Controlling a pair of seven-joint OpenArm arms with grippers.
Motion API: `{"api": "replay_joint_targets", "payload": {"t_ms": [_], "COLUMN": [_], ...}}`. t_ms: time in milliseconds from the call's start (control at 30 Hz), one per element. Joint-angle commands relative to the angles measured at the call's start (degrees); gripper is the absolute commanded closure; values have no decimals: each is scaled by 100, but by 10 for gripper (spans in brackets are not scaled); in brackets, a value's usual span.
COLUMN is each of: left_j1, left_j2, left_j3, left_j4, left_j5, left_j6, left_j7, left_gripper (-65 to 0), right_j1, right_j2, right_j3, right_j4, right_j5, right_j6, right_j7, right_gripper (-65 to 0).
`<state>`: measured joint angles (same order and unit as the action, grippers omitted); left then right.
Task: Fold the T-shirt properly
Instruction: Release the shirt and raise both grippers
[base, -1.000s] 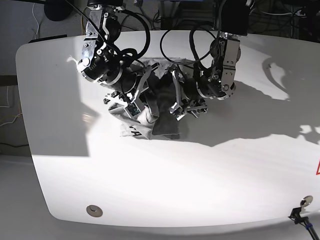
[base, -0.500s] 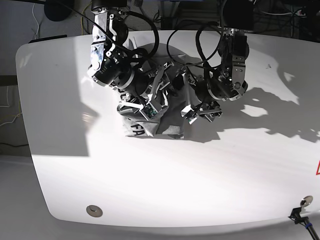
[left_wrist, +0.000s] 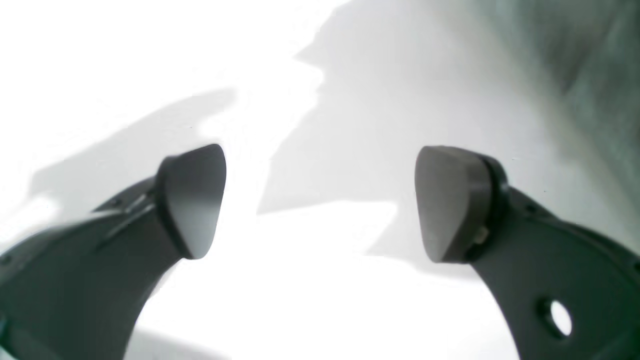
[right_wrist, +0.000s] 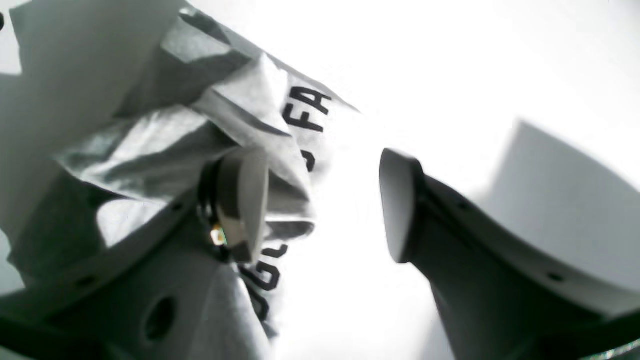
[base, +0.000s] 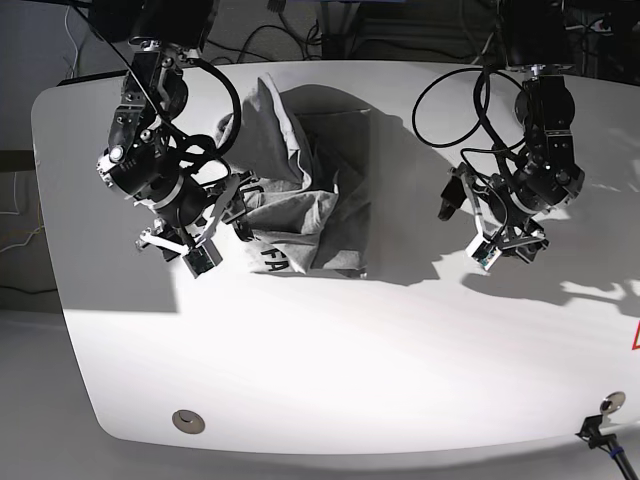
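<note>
The T-shirt (base: 300, 190) lies crumpled at the table's middle back, light grey, with black letters showing at its front left edge. My right gripper (base: 232, 208) stands at the shirt's left edge. In the right wrist view it (right_wrist: 322, 205) is open, with bare table between the fingers. One finger (right_wrist: 242, 200) shows in front of a fold of the T-shirt (right_wrist: 165, 140) beside the letters "FA". My left gripper (base: 462, 222) hangs well to the right of the shirt. It (left_wrist: 320, 200) is open and holds nothing, and a blurred patch of the T-shirt (left_wrist: 600, 75) shows at the upper right.
The white table (base: 350, 350) has a rounded front edge with a metal grommet (base: 188, 422) at the front left. A small clamp (base: 600, 425) sits at the front right corner. Cables (base: 330, 40) run behind the back edge. Hard shadows fall right of the shirt.
Both arms have swung outward from the shirt's middle, one to each side. My right gripper has opened and let go of the cloth. The shirt has dropped into a wider heap.
</note>
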<state>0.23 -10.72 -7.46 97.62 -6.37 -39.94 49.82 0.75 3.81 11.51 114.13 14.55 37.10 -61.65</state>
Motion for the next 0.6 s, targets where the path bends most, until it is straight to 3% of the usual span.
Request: {"api": "replay_joint_targets", "payload": {"t_ms": [0,67,233,400,567], "left_j1": [-27,105,272,307,351], "left_j2": [-49,-40,127,180,180], "left_j3": [12,12,30,39,39], "left_j4": [106,106,106,106,106], "left_j5": [-88,-88,-88,-88,-88], "left_j6": [-6,-6,-6,-6,-6], "left_j7": [-160,-160,-160,-160,-160], "left_gripper": [-558,-558,-558,-558,-558], "right_j1": [61,-45,-273,-423,-431], "right_j2": [274,449,467,-96,-96], "right_j3": [128,243,260,392,401], "right_j4": [38,38,38,-94,-208], "right_j5": [79,79,150,150,88], "right_j6": [13,22,57,66,66], "right_j7": [156,165,165,165,165], "right_gripper": [-344,-344,-348,-350,-348]}}
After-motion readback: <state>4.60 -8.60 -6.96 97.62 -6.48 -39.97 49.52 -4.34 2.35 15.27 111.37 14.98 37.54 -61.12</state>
